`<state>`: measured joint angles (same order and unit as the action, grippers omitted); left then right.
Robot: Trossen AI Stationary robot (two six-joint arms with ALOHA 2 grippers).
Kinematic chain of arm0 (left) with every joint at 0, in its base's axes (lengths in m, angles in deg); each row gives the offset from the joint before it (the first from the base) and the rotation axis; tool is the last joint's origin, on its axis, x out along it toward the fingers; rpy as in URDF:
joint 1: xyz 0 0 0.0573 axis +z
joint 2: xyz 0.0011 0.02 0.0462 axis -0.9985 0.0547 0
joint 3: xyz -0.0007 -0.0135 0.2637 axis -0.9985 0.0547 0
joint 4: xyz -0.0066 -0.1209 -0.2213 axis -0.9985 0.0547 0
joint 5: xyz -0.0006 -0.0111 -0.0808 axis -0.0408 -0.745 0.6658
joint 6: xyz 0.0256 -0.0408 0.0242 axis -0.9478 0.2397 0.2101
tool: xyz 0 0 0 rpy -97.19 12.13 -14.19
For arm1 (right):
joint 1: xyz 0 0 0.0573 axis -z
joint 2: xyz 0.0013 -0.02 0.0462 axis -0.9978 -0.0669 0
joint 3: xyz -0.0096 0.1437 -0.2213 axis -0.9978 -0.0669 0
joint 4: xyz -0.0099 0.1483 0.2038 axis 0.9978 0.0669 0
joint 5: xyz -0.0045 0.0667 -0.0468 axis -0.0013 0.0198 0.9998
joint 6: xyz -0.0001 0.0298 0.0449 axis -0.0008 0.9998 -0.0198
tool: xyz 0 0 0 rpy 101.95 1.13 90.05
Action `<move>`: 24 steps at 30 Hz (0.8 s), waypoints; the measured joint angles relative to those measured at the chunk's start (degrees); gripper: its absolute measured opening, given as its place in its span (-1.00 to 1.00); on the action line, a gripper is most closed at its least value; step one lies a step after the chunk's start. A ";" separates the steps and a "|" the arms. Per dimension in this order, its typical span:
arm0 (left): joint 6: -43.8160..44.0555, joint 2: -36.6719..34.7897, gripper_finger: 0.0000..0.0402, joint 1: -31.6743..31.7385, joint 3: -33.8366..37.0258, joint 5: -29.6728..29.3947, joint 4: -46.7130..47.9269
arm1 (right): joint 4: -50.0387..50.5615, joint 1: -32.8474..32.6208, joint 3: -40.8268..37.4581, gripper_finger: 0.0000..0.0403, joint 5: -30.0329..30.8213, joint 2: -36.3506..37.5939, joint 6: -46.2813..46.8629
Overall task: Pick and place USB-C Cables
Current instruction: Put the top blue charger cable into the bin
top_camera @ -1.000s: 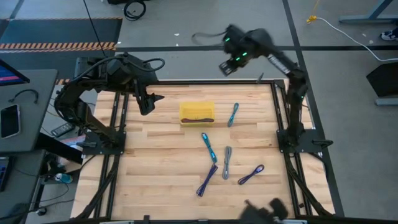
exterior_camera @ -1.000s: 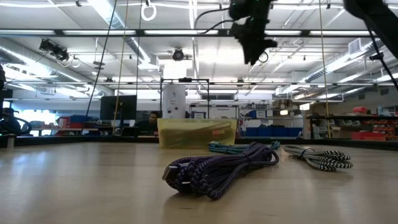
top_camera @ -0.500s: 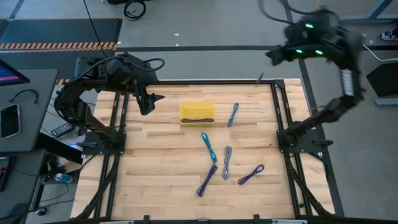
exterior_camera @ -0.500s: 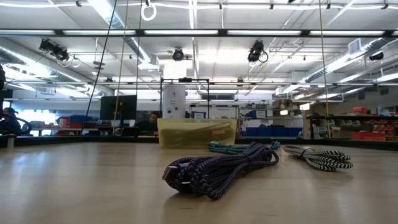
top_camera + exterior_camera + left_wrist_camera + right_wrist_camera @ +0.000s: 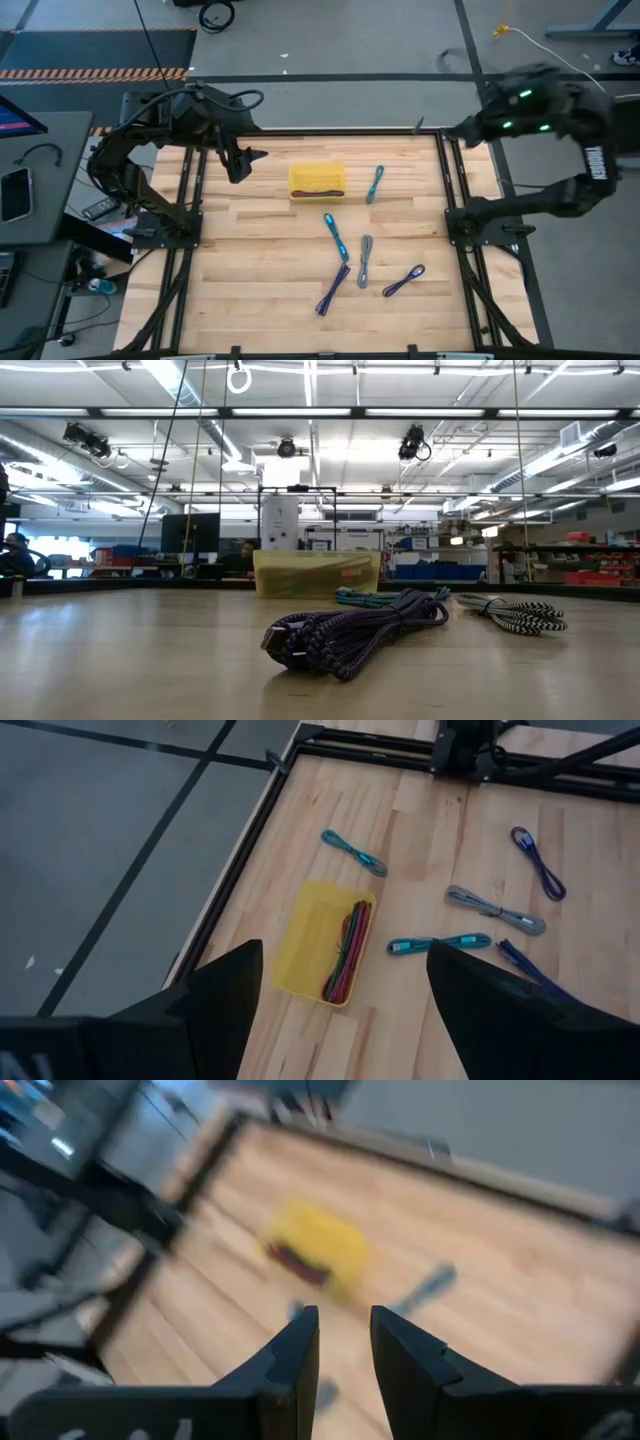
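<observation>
1. Five USB-C cable bundles lie loose on the table: a teal cable just beside the yellow tray, a teal-blue cable near the middle, a grey cable beside it, a long purple cable and a short purple cable nearest the front edge.
2. The yellow tray already holds maroon and green bundles lying lengthwise inside it, seen best from the left wrist.
3. The left hand hangs above the table's far-left corner, near the tray, with its fingers wide apart and nothing between them.
4. The right hand is up high beyond the table's far-right corner, well apart from every cable; its fingers stand a narrow gap apart and empty.
5. Risks, as I judge them: the teal-blue and long purple bundles almost touch, so a grasp on one may drag the other; a folded bundle may unfold if pinched off-centre; the right arm's approach starts far off, so a misjudged descent could nudge a cable aside; a drop onto the tray's rim may spill a bundle.
</observation>
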<state>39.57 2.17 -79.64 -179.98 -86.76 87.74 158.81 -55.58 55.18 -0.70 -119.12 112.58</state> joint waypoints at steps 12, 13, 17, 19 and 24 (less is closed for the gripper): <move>1.05 0.00 0.43 0.00 0.00 0.02 -0.83 | -20.69 -7.46 -39.90 -0.50 0.24 0.51 8.39; 1.05 0.00 0.43 0.00 0.00 0.00 -0.83 | -23.15 -7.77 -42.71 -0.50 0.70 -0.16 9.13; 1.05 0.00 0.43 0.00 0.00 0.00 -0.77 | -35.08 -7.84 -52.47 -0.50 1.30 -3.04 13.21; 1.03 0.00 0.43 0.00 0.00 0.00 -0.70 | -41.08 -7.92 -56.20 -0.50 -0.40 -4.73 14.81; 0.10 0.00 0.43 0.00 0.00 0.00 -0.68 | -50.64 -8.44 -60.52 -0.50 -1.39 -9.11 16.96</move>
<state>39.67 2.17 -79.64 -179.98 -86.77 87.06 108.17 -64.02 -5.35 -2.09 -128.23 129.54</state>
